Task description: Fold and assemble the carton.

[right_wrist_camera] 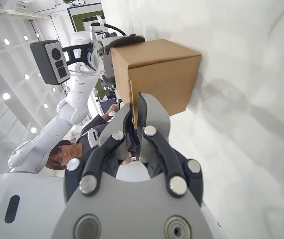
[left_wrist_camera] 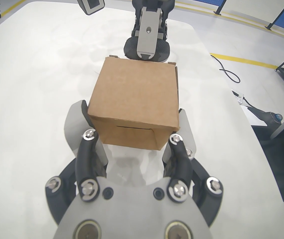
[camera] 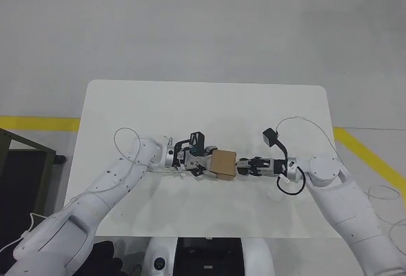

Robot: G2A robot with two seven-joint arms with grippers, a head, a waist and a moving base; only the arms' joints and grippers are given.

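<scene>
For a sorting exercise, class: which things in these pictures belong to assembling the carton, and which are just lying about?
In the job:
carton
left gripper and right gripper, both closed on it
table beneath

Lying about:
cable on the floor
yellow floor line
dark rack beside the table

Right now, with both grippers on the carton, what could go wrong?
1. The right gripper pinches only a thin flap edge of the carton; a pull could tear or bend it.
2. The left gripper clamps the opposite end, so if the arms pull apart, the carton may deform or slip free.
</scene>
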